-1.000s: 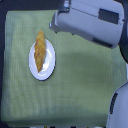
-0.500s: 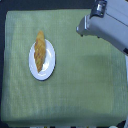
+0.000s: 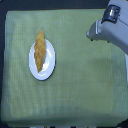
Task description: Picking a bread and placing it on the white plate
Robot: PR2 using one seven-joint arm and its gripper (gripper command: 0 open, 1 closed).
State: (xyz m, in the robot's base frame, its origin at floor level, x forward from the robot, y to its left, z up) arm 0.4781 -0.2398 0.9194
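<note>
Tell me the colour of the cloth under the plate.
Pale green cloth, seen in the exterior view.

Pale grey boxy arm (image 3: 111, 31), dark joint

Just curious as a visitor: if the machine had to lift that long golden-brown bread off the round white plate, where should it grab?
Probably across the golden-brown loaf at its thicker middle, from straight above: its ends taper, and it lies flat on the white plate.

The arm (image 3: 111, 31) has pulled away toward the exterior view's right.
</note>
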